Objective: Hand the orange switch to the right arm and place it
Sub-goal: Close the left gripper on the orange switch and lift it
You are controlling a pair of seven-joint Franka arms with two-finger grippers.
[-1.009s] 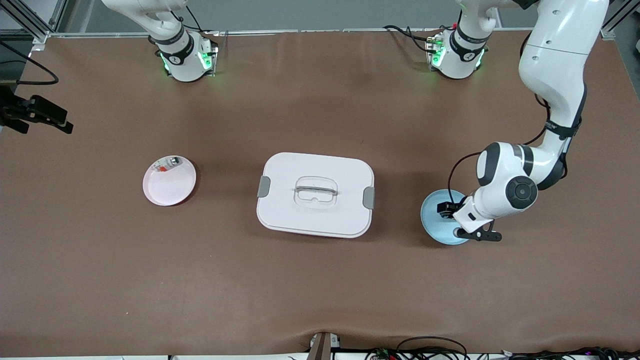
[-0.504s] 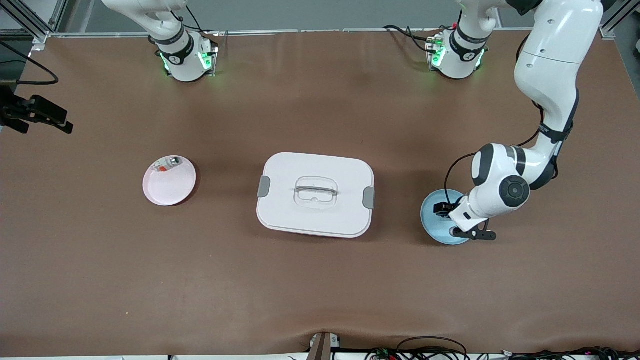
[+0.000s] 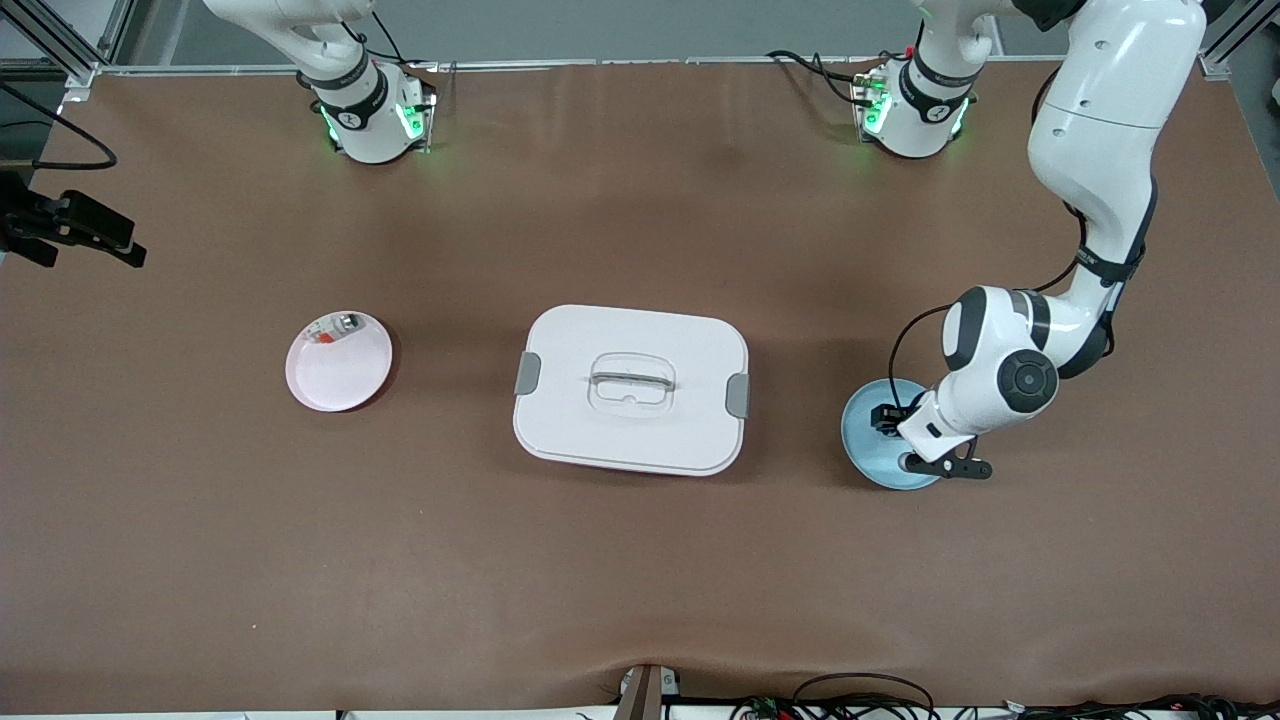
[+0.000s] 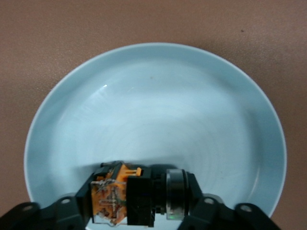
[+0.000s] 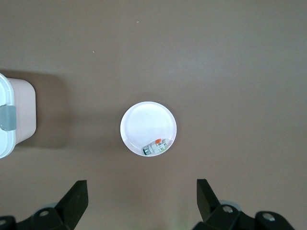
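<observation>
The orange switch (image 4: 120,194), a small black cylinder with an orange end and a silver ring, lies sideways in the blue plate (image 4: 158,105) near its middle. My left gripper (image 4: 139,203) is down in that plate (image 3: 862,445) with one finger against each end of the switch, closing on it. In the front view the left gripper (image 3: 888,420) covers the switch. My right gripper (image 5: 141,206) is open and empty, high over the table beside the pink plate (image 5: 144,122); it is at the left edge of the front view.
The pink plate (image 3: 340,375) holds a whitish-silver part with a red-orange patch (image 3: 335,327), also in the right wrist view (image 5: 156,146). A white lidded box (image 3: 630,388) with grey clips stands mid-table between the plates; its corner shows in the right wrist view (image 5: 17,120).
My left arm's wrist has shifted slightly toward the middle of the table, the gripper staying in the blue plate. Nothing else has moved.
</observation>
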